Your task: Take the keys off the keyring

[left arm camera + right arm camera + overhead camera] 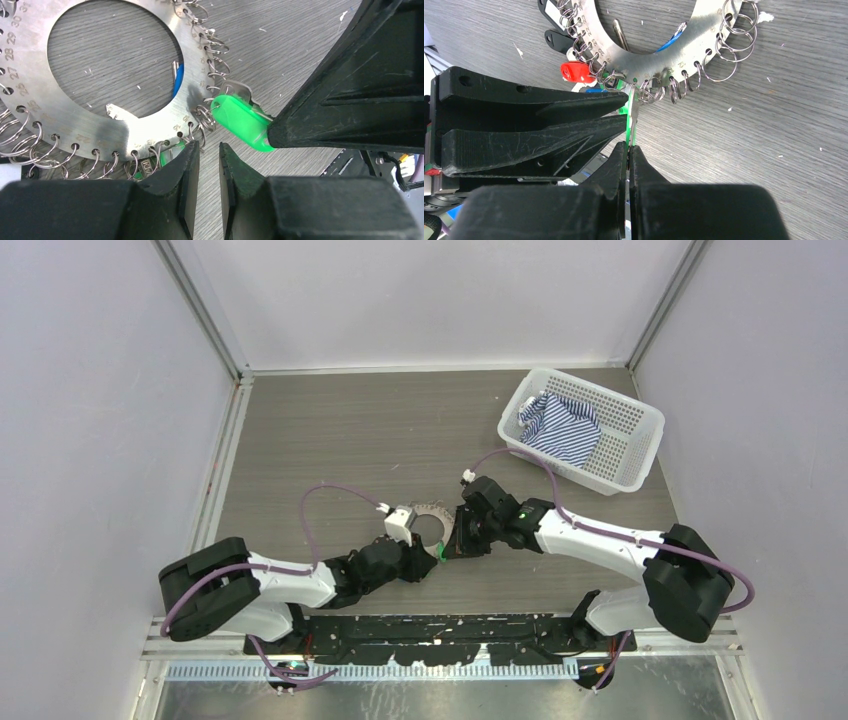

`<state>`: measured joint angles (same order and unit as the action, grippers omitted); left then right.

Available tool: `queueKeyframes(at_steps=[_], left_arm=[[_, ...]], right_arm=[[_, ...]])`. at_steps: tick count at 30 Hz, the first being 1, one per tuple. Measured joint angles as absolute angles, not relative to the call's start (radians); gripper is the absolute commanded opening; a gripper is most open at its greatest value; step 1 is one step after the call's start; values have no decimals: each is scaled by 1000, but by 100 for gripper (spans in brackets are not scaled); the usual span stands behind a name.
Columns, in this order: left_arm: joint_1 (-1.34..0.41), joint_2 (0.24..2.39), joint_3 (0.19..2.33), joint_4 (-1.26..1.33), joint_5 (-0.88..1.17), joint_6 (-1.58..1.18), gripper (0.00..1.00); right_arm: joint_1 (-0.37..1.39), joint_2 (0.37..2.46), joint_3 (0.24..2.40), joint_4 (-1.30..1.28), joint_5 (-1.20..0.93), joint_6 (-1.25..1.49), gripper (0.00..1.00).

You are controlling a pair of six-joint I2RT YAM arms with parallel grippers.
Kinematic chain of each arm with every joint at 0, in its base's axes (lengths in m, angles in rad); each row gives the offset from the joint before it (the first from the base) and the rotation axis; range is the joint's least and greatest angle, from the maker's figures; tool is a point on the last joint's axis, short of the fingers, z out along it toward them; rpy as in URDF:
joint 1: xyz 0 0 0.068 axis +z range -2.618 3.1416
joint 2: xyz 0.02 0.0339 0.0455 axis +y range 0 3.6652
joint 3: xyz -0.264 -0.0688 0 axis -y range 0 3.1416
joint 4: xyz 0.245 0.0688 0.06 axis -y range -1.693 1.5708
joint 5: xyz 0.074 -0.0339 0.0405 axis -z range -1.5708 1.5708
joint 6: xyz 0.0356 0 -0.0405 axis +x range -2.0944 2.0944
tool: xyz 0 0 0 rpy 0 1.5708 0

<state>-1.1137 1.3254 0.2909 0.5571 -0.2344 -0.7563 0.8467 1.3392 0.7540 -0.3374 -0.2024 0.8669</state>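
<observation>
The keyring (432, 510) is a flat numbered metal disc (90, 127) with small wire loops round its rim, lying on the table. A green key (240, 122) hangs off its edge by one loop. My right gripper (629, 146) is shut on that green key (630, 125), seen edge-on between the pads. My left gripper (209, 150) sits just below the disc's rim with a narrow gap between its fingers and nothing in it. Red (576, 72), black (554, 40) and blue (671, 42) keys still hang on the keyring (664, 55).
A white perforated basket (640, 440) holding a striped cloth (560, 425) stands at the back right. White walls close in the table on three sides. The two grippers (440, 552) nearly touch at the near side of the disc.
</observation>
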Motion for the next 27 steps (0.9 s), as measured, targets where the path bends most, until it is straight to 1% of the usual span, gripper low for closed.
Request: queueKeyframes(at_steps=[2,5,8,12,19,21,23,27], left_arm=[[-1114,1327,291,571,-234,-761,27],[-1114,1336,291,595,-235,-775,29],[-1114,1343,288,608,-235,-781,25],[-1114,1343,267,632,-240,-786,25],[-1114,1282,222,625,-243,-772,32],[-1114,1262,216,629,-243,-749,32],[-1114,1238,210,632,-242,-714,28],[-1114,1202,205,636,-243,-625,28]], right_arm=[[847,1340,755,-337,-204,867,1],[847,1340,757,-338,-204,867,1],[847,1340,765,-338,-204,867,1],[847,1340,780,-344,-204,867,1],[847,1346,794,-349,-204,867,1],[847,1350,802,-350,-205,866,1],[847,1353,813,-355,-206,866,1],[847,1359,839,-362,-208,862,1]])
